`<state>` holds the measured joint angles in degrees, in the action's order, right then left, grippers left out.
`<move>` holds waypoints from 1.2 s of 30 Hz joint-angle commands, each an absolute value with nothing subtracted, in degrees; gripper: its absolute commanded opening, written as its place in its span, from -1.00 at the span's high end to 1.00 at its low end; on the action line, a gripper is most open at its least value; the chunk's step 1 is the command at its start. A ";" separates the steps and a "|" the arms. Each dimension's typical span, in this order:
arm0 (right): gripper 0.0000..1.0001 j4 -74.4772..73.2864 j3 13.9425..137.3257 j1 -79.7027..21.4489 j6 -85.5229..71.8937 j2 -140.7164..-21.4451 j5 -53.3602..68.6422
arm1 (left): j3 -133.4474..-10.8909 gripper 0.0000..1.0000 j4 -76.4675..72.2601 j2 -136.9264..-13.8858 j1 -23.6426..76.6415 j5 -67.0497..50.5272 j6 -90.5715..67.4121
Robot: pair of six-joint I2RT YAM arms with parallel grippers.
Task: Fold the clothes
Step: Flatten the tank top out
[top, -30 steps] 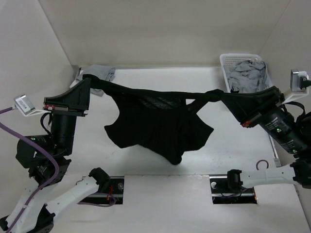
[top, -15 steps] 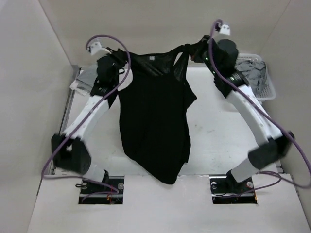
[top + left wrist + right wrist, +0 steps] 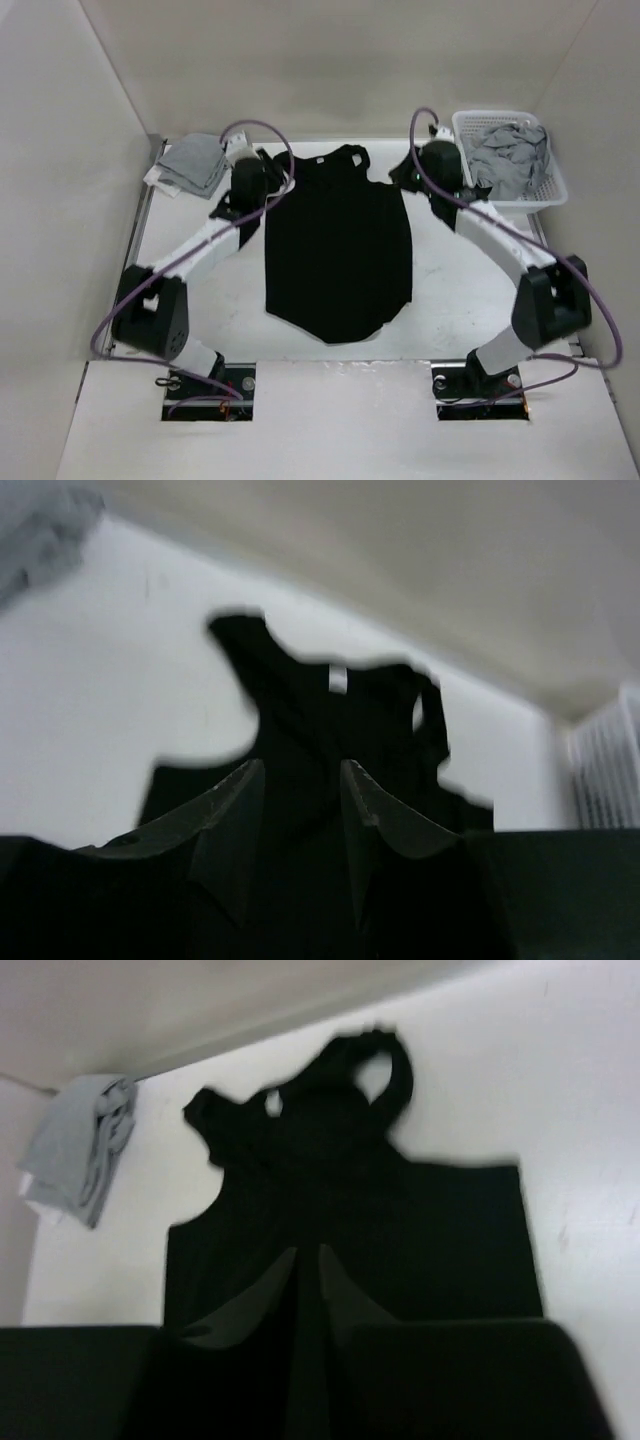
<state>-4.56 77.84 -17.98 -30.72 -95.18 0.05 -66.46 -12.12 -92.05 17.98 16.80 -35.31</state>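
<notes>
Left arm [image 3: 200, 240], right arm [image 3: 500, 235] stretched forward, flanking tank top [image 3: 338, 250].

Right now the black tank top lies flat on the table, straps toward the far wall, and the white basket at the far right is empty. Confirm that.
One thing is wrong: the white basket is not empty; it holds crumpled grey clothing, as the top external view shows. The rest stands: the black tank top lies flat on the table, straps toward the far wall.

clothes [image 3: 338, 250]: black tank top | spread flat, mid table [image 3: 450, 300] | white-labelled neck far, hem near
</notes>
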 commanded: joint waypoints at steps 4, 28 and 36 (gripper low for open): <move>0.88 9.86 36.55 -25.87 -40.95 -69.40 -9.55 | -30.55 0.35 -8.49 -66.59 29.82 25.05 -38.57; 0.31 1.58 24.43 -25.79 -49.75 -69.34 -8.61 | -19.34 0.32 -1.40 -64.60 27.82 5.01 -47.28; 1.00 5.28 25.84 -28.07 -48.43 -62.00 -9.05 | -23.90 0.91 -3.26 -56.98 26.85 4.22 -47.46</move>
<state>1.34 23.46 -26.13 -49.45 -69.19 -8.60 -19.73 -0.78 -62.61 27.29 5.34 -47.27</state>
